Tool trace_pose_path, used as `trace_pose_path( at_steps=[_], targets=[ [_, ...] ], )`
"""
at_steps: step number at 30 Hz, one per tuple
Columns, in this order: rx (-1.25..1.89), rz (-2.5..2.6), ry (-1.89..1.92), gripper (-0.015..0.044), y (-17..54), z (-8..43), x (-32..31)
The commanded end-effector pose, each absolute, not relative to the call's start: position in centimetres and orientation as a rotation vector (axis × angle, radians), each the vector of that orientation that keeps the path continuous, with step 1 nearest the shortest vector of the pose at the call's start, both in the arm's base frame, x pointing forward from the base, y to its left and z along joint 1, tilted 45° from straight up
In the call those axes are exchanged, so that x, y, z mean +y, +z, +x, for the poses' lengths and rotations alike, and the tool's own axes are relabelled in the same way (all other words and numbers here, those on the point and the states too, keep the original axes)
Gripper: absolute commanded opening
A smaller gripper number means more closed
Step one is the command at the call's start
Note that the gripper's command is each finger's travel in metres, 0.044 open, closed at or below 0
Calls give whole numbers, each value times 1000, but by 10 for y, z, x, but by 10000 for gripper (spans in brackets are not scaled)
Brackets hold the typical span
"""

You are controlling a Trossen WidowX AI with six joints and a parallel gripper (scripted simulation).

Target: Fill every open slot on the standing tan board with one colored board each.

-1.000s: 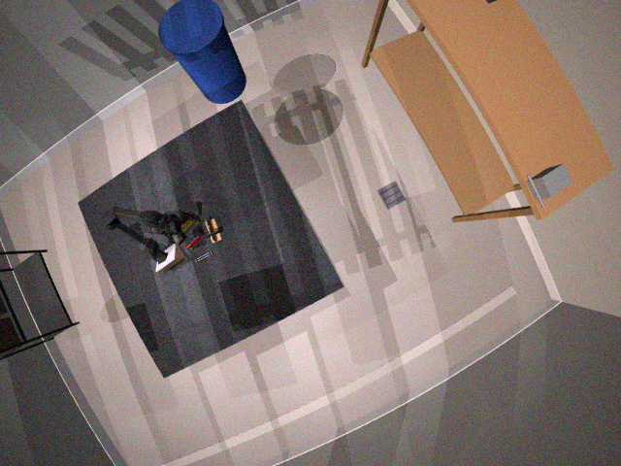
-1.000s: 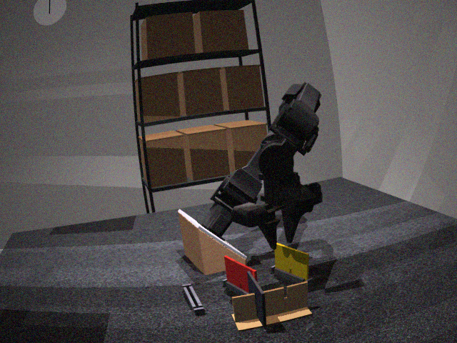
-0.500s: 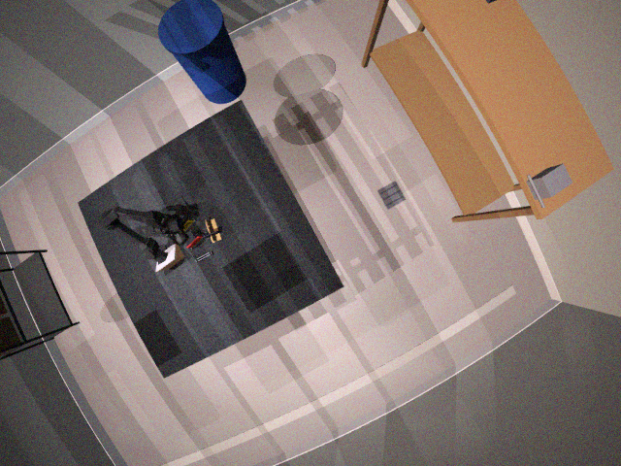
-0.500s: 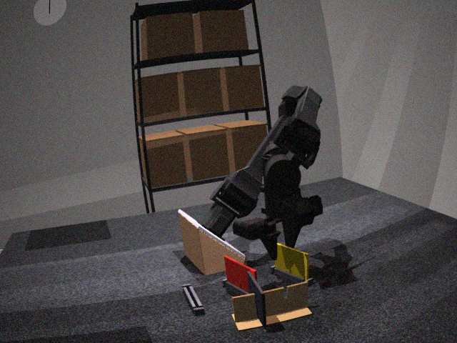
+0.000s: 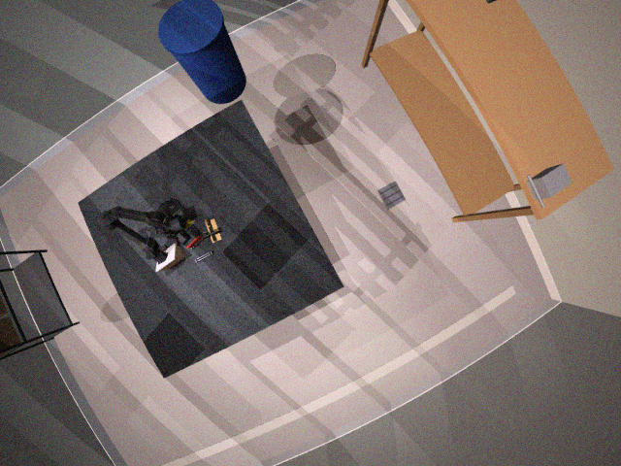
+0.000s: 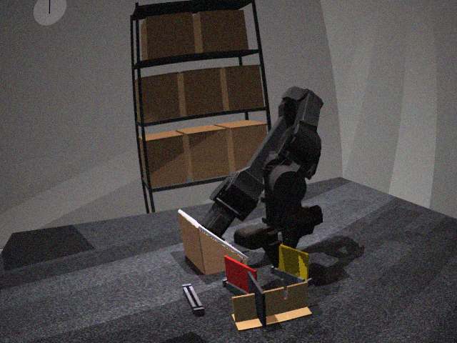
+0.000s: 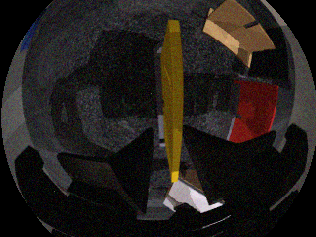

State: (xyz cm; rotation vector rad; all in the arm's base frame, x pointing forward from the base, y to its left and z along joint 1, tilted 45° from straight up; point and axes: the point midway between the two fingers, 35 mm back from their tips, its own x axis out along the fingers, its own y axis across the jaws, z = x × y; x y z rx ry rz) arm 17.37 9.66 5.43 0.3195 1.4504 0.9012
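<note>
Gripper: the gripper (image 5: 189,223) (image 6: 283,251) (image 7: 168,130) is low over the yellow board, fingers apart, one on each side of it; a clear gap shows on one side, so it is not clamped yet. The straddle seems meant to centre a pinch on the faces.
Yellow board: the yellow board (image 5: 189,221) (image 6: 293,260) (image 7: 173,99) stands upright in its grey holder (image 6: 288,274), which probably keeps it ready for an upright lift.
Red board: the red board (image 5: 194,242) (image 6: 238,273) (image 7: 258,111) stands in its own holder, presumably as a spare or for another slot.
Tan board: the tan board (image 5: 212,236) (image 6: 295,293) (image 7: 239,24) stands on its flat foot, likely for steadiness under a push. One slot is visibly open, towards the yellow board's end.
Dark board: the dark board (image 6: 258,299) sits crosswise in the tan board, apparently locked.
Spare holder: the unfilled holder (image 5: 204,256) (image 6: 193,299) lies beyond the red board, probably the dark board's former stand.
Dark mat: all this lies on the dark mat (image 5: 271,250) (image 6: 111,299), inward from its left corner in the top view, well apart from the right corner.
</note>
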Motion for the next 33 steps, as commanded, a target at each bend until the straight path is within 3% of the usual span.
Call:
trace_pose_path(
  at_steps=[1, 4, 33],
  targets=[
    [1453, 328, 900, 79, 53, 173, 98],
    [1453, 328, 900, 0, 53, 173, 98],
    [1454, 326, 898, 0, 83, 179, 69]
  ],
)
